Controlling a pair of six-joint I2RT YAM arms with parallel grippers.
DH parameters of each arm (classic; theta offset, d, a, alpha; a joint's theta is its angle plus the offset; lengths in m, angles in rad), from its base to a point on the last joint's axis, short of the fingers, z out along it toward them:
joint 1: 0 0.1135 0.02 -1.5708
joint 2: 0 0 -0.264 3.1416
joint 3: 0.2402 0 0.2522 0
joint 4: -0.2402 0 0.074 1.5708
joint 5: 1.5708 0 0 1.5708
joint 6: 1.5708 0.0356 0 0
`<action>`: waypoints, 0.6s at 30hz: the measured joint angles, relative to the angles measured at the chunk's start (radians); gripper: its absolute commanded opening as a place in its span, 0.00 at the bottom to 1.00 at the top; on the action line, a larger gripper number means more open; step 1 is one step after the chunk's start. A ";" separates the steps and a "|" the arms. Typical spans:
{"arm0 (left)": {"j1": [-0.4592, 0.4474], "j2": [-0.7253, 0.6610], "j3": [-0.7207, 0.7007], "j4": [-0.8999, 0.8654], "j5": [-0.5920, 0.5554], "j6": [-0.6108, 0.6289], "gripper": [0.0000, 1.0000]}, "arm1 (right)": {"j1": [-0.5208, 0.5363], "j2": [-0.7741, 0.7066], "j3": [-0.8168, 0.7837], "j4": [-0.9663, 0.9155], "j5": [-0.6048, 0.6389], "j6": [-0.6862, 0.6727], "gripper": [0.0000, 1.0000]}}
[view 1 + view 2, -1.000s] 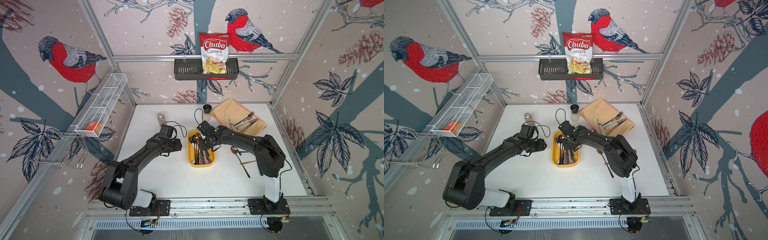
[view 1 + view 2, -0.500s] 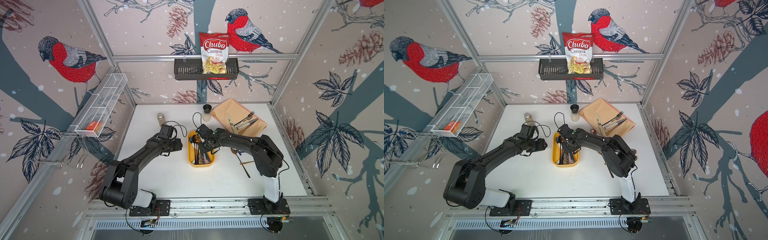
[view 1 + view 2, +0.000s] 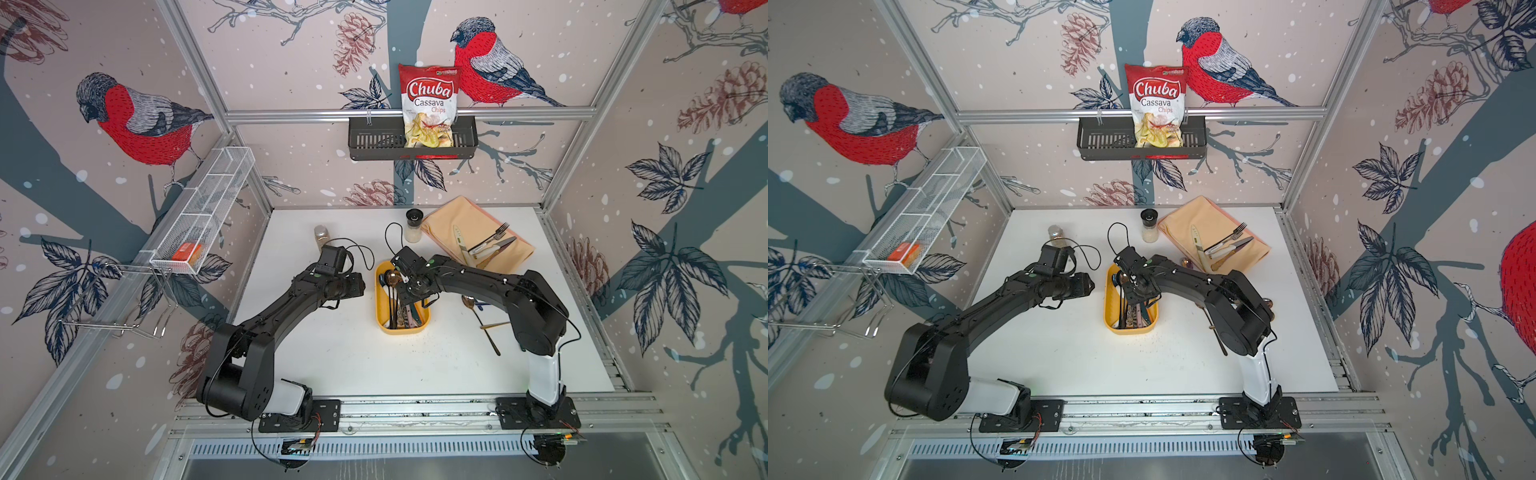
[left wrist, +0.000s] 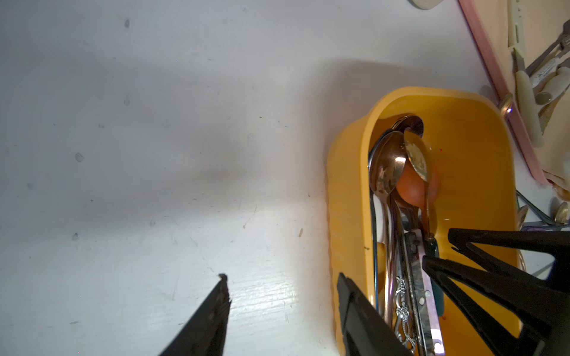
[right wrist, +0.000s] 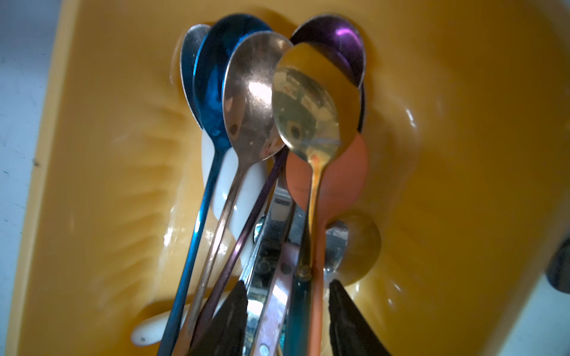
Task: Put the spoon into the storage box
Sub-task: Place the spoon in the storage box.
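**A:** Six spoon bowls fan out at one end of the shallow yellow plastic storage box (image 5: 92, 154). They belong to a silver spoon (image 5: 189, 61), a glossy blue spoon (image 5: 212, 80), a copper-toned spoon (image 5: 249, 92), a purple spoon (image 5: 336, 40), a matte orange spoon (image 5: 339, 178) and a gold-bowled metal spoon with a dark teal handle (image 5: 305, 104). More cutlery lies beneath, too blurred to count.

**B:** And the arms?

**A:** Two. The right gripper (image 5: 288, 285) hangs over the box with its jaws spread either side of the handles, pinching nothing. The left gripper (image 4: 282, 277) sits just beside the box, jaws apart and empty.

**B:** What's around them?

**A:** Two jars, a black-lidded glass jar (image 3: 414, 226) and a brownish jar (image 3: 321, 235). There is also one tan cloth (image 3: 469, 216), and all of it sits on a white tabletop (image 3: 332, 353). The walls are bird-print in an aluminium frame.

**B:** Where is the task's spoon?

**A:** The gold-bowled spoon lies in the box atop the pile, and its shiny bowl appears to rest on the orange spoon.
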 measured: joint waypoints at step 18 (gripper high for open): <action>-0.046 0.000 0.051 -0.037 -0.043 0.026 0.58 | -0.304 -0.277 -0.230 -0.016 0.079 -0.242 0.54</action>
